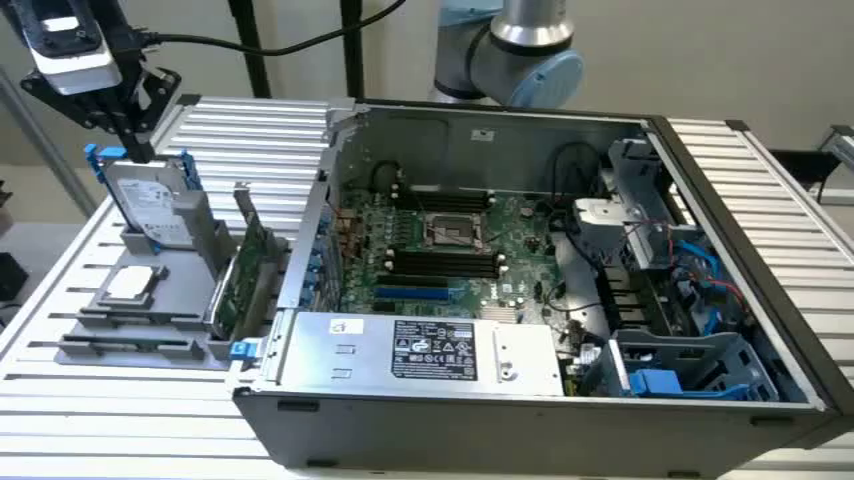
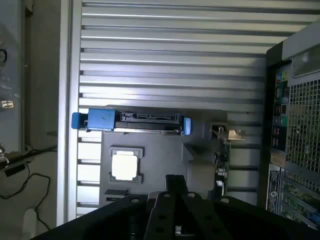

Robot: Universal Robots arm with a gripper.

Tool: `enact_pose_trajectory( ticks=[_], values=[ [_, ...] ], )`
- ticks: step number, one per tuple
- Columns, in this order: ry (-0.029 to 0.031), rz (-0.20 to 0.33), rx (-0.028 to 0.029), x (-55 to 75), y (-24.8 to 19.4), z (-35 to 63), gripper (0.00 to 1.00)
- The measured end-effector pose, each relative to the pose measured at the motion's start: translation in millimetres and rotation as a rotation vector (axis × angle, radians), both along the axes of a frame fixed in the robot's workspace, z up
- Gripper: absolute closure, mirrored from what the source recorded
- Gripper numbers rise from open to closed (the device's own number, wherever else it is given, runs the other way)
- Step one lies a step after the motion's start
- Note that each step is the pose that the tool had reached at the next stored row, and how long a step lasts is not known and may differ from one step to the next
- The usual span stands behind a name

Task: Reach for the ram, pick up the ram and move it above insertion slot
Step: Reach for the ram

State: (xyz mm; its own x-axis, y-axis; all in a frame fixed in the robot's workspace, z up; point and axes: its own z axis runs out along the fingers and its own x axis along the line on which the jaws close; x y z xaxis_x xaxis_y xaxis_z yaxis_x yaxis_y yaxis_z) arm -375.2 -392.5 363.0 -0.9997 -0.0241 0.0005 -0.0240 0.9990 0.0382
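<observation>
My gripper [image 1: 131, 145] hangs at the exterior view's far left, above the back end of a grey parts holder [image 1: 100, 310]. Its fingers are shut with nothing between them. In the wrist view the gripper [image 2: 175, 182] shows as one dark closed tip over the holder [image 2: 155, 155]. A thin, long dark strip [image 1: 127, 346] lies in the holder's front slot. It looks like the ram seen edge-on, but I cannot tell for sure. The motherboard's black memory slots [image 1: 441, 262] lie inside the open computer case [image 1: 747, 300].
A silver hard drive [image 1: 144, 205] with blue end clips stands upright right under the gripper. A green expansion card [image 1: 254, 270] stands between holder and case. A square silver processor [image 1: 130, 283] lies in the holder. The slatted metal table [image 1: 80, 400] carries everything.
</observation>
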Motion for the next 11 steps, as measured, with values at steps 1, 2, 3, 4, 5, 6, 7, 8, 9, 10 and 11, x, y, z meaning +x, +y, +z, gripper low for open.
enact_pose_trajectory(
  ticks=[1,2,3,4,5,6,7,8,9,10,11],
  values=[
    [0.0000,0.000,0.0000,0.0,0.0,0.0,0.89],
    [0.0000,0.000,0.0000,0.0,0.0,0.0,0.89],
    [0.0000,0.000,0.0000,0.0,0.0,0.0,0.89],
    [0.0000,0.000,0.0000,0.0,0.0,0.0,0.89],
    [0.0000,0.000,0.0000,0.0,0.0,0.0,0.89],
    [0.0000,0.000,0.0000,0.0,0.0,0.0,0.89],
    [0.0000,0.000,0.0000,0.0,0.0,0.0,0.89],
    [0.0000,0.001,0.0000,0.0,0.0,0.0,0.89],
    [0.0000,0.001,0.0000,0.0,0.0,0.0,0.89],
    [0.0000,0.001,0.0000,0.0,0.0,0.0,0.89],
    [-0.0001,0.001,0.0000,0.0,0.0,0.0,0.89]
  ],
)
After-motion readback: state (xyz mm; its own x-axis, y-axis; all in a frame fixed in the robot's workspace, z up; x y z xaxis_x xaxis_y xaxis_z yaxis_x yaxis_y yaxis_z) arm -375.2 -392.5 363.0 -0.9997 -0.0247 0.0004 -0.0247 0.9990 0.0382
